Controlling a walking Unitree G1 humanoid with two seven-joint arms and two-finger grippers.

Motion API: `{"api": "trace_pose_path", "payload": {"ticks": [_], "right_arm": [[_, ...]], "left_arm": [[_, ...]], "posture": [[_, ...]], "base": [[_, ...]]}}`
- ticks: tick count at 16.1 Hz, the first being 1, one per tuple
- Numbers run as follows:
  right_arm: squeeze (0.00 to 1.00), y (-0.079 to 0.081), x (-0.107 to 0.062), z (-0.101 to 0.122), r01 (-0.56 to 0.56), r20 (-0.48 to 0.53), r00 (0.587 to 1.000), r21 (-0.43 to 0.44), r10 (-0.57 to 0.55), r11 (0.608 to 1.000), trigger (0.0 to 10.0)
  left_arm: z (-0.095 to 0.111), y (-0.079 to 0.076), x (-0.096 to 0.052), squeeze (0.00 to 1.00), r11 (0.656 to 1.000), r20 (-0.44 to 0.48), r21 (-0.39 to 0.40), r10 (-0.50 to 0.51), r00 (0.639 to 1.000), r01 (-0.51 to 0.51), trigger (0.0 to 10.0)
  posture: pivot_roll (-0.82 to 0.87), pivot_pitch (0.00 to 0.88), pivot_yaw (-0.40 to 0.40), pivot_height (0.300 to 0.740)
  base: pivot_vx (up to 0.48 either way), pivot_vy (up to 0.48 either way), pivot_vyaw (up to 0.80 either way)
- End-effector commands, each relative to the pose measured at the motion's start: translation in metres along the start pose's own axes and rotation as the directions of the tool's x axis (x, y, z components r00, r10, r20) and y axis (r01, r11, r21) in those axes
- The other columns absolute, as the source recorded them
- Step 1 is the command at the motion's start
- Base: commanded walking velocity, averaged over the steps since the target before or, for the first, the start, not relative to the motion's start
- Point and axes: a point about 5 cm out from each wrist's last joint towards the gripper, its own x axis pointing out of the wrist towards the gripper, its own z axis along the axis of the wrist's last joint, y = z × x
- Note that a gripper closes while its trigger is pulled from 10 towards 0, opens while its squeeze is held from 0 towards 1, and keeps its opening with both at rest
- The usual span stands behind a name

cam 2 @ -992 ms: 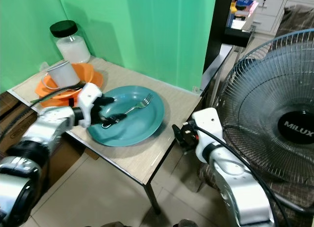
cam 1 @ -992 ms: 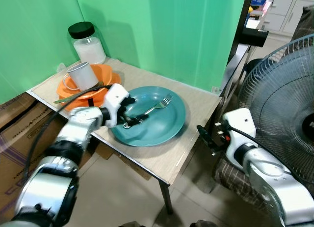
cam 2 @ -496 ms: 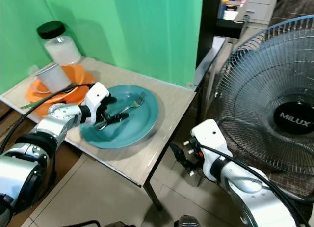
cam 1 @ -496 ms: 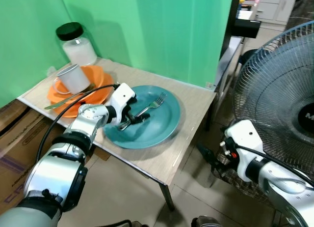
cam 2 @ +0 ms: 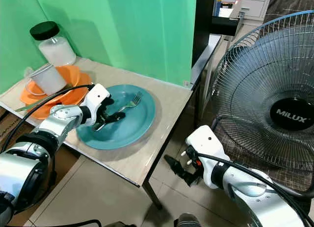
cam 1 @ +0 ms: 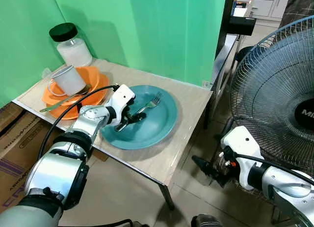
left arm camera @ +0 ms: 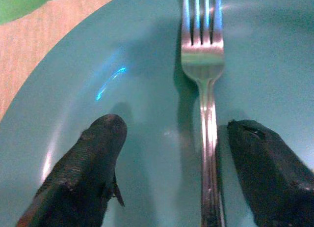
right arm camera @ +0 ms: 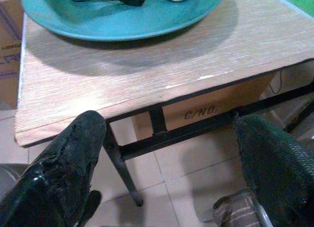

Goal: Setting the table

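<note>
Off to the side of the table, the right gripper (cam 2: 172, 164) is hanging open while the released left gripper (left arm camera: 167, 153) is straddling the fork (left arm camera: 203, 65), tines at 12 o'clock, risking sliding it across the plate (cam 1: 162, 126).

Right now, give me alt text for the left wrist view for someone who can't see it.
A silver fork lies on a teal plate between the open black fingers of the left gripper, tines pointing away. A strip of wooden table shows beyond the plate's rim.

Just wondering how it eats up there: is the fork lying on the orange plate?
No, the fork lies on the teal plate, between the open fingers of the left gripper; the orange plate carries a cup.
</note>
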Motion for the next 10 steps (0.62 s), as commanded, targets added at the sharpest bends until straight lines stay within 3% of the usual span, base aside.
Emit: {"api": "trace_pose_path", "payload": {"ticks": [1,10], "right_arm": [[0.00,0.0051,-0.0008,0.0019,-0.034,0.011,0.999,-0.010,0.034,0.999,10.0],[0.00,0.0065,0.0022,0.0062,-0.086,0.013,0.996,-0.077,0.087,0.993,10.0]], "left_arm": [[-0.0119,0.0037,-0.0051,0.00,1.000,-0.063,-0.009,0.017,0.998,-0.018,0.0],[-0.0209,-0.0028,-0.0068,0.00,0.995,-0.082,-0.060,-0.081,0.993,0.076,0.0]], "posture": [[-0.26,0.083,0.164,0.740],[-0.26,0.063,0.148,0.740]], "base": [[0.000,0.000,0.00],[0.000,0.000,0.00]]}}
